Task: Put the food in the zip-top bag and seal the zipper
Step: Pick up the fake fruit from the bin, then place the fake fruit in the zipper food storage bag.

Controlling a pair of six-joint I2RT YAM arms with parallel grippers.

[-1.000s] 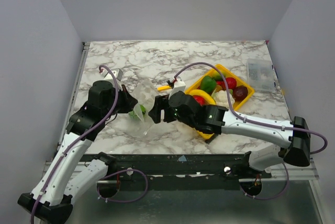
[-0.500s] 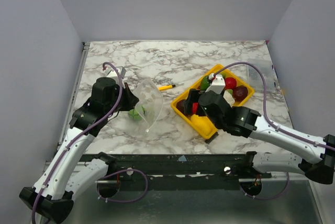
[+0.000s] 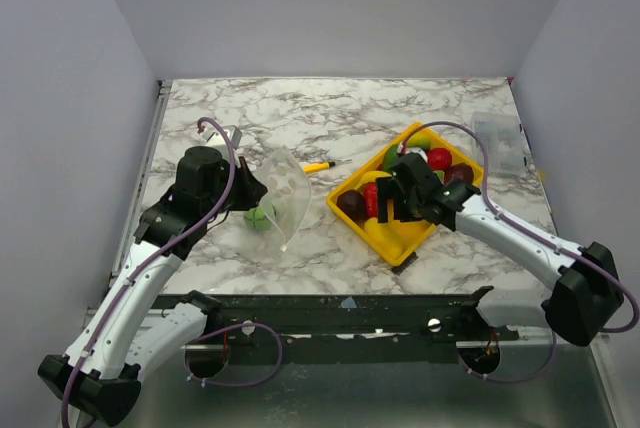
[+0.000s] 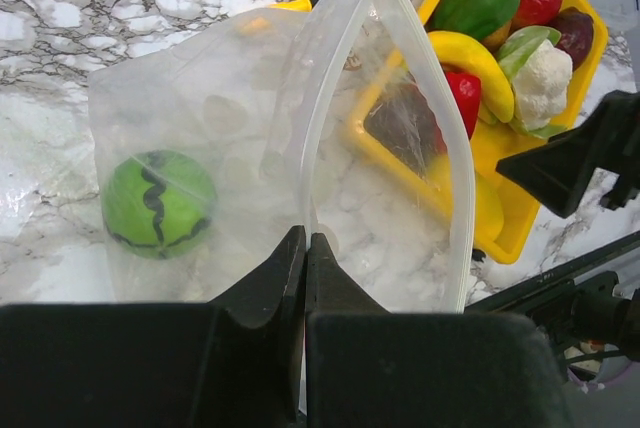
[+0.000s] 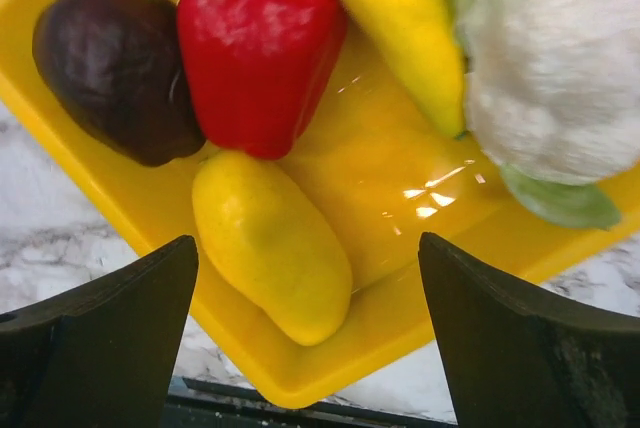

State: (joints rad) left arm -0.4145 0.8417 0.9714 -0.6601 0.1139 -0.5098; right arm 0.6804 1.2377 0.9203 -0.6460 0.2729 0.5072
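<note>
The zip-top bag [image 3: 282,188] stands with its mouth held open, and my left gripper [image 4: 305,238] is shut on its near edge. The zipper [image 4: 452,138] runs as a pale strip round the mouth. A green ball with a black zigzag [image 4: 158,204] lies inside the bag. My right gripper [image 5: 308,248] hangs open over the near corner of the yellow tray [image 5: 420,198], straddling a yellow fruit [image 5: 270,243] without touching it. Beside that fruit lie a red pepper [image 5: 255,48], a dark purple piece [image 5: 115,68], a banana [image 5: 400,18] and a cauliflower [image 5: 550,68].
A small yellow stick with a dark tip [image 3: 317,165] lies on the marble between bag and tray. A small clear box [image 3: 500,143] sits at the far right. The tray's near corner is close to the table's front edge [image 3: 350,296].
My right gripper has drawn back from the bag's mouth to the tray and opened wider. The green ball stays in the bag. The left gripper keeps its hold.
</note>
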